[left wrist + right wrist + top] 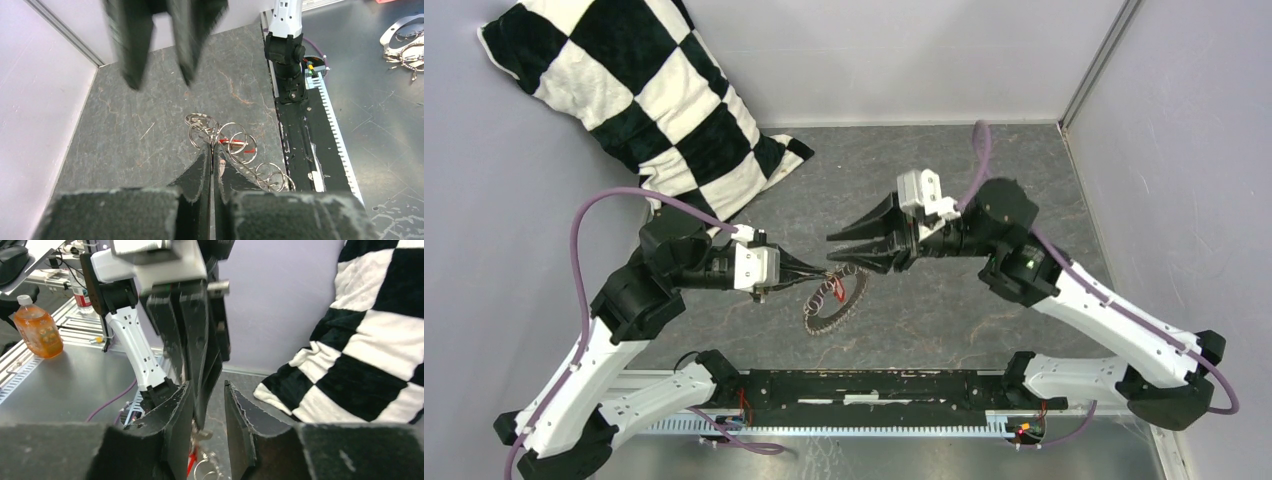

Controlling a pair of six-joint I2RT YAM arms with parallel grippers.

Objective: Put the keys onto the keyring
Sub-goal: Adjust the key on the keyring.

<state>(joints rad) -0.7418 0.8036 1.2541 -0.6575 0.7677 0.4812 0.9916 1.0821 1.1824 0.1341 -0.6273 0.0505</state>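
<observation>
The keyring (834,300), a chain of small silver rings with a red tag (232,142), hangs from my left gripper above the grey table. My left gripper (822,272) is shut on an upright ring of the keyring (220,134); its fingertips (206,156) are pressed together. My right gripper (831,250) stands open just across from it, its fingers (182,405) above the left gripper's tips without touching. A small grey metal piece (202,433), perhaps the key, hangs at the left tips; I cannot tell for sure.
A black-and-white checkered pillow (644,100) leans in the back left corner. Grey walls close the table at the back and right. A black rail (874,390) runs along the near edge between the arm bases.
</observation>
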